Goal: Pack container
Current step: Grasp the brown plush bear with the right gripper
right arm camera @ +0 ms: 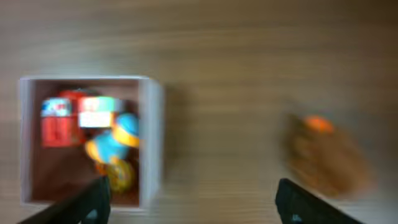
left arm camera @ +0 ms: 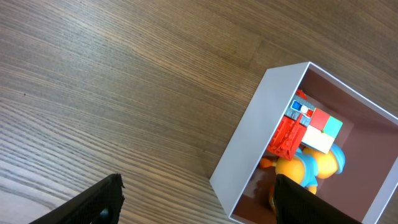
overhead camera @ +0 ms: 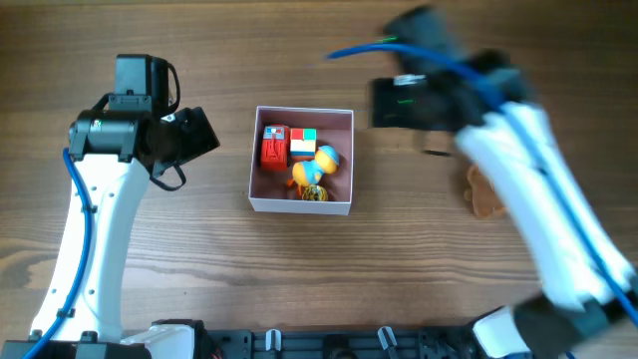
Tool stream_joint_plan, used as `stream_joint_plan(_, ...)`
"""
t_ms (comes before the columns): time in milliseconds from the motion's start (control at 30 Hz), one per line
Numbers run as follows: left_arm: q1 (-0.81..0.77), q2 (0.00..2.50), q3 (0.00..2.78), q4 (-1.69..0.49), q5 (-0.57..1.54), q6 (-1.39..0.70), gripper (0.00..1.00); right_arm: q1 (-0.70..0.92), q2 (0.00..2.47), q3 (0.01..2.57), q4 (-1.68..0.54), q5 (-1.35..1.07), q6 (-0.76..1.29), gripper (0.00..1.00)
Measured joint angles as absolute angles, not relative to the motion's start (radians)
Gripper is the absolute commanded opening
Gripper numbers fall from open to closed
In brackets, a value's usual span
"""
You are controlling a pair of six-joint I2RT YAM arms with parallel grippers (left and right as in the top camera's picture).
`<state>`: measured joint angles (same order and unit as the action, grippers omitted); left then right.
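Observation:
The container [overhead camera: 262,193] is a square white-walled box with a dusty-pink inside at the table's middle. It holds a red toy [overhead camera: 273,147], a red-green-white block [overhead camera: 303,143], an orange-and-blue duck [overhead camera: 317,167] and a small yellow piece [overhead camera: 314,193]. A brown toy [overhead camera: 483,192] lies on the table to its right. My left gripper [left arm camera: 198,202] is open and empty, left of the box [left arm camera: 249,140]. My right gripper [right arm camera: 193,202] is open and empty, blurred, over the table between the box [right arm camera: 149,137] and the brown toy [right arm camera: 323,155].
The wooden table [overhead camera: 399,269] has its front edge lined by a black rail [overhead camera: 329,344]. The right arm [overhead camera: 538,209] crosses the right side of the overhead view above the brown toy.

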<state>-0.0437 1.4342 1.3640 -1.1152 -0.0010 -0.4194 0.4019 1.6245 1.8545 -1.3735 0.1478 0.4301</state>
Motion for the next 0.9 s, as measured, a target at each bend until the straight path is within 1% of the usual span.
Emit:
stream_joint_plan(67, -0.044, 1.434, 1.364, -1.115, -0.001, -0.419, 0.78, 0.271, 1.567, 1.863, -1.493, 0.156, 0.403, 0.99)
stream_joint_plan(100, -0.044, 1.434, 1.364, -1.115, -0.001, -0.419, 0.78, 0.194, 1.561, 1.862, -1.540, 0.160, 0.381, 1.00)
stream_joint_plan(167, -0.044, 1.434, 1.364, -1.115, -0.001, -0.419, 0.78, 0.077, 1.569, 1.848, -1.564, 0.160, 0.334, 1.00)
stream_joint_plan(267, -0.044, 1.434, 1.364, -1.115, -0.001, -0.419, 0.78, -0.063, 1.573, 1.767, -1.549, 0.158, 0.235, 1.00)
stream_joint_plan(367, -0.044, 1.434, 1.364, -1.115, -0.001, -0.419, 0.78, -0.170, 1.578, 1.625, -1.458, 0.158, 0.118, 1.00)
stream_joint_plan(500, -0.044, 1.434, 1.364, -1.115, -0.001, -0.419, 0.79, -0.223, 1.588, 1.443, -1.302, 0.158, -0.002, 1.00)
stream_joint_plan(667, -0.044, 1.434, 1.364, -1.115, -0.001, -0.419, 0.79, -0.235, 1.617, 1.294, -1.124, 0.154, -0.088, 1.00)
stream_joint_plan(800, -0.044, 1.434, 1.364, -1.115, -0.001, -0.419, 0.79, -0.235, 1.662, 1.224, -1.014, 0.131, -0.123, 1.00)
stream_joint_plan(900, -0.044, 1.434, 1.364, -1.114, -0.001, -0.419, 0.79, -0.235, 1.736, 1.197, -0.987, 0.086, -0.140, 1.00)
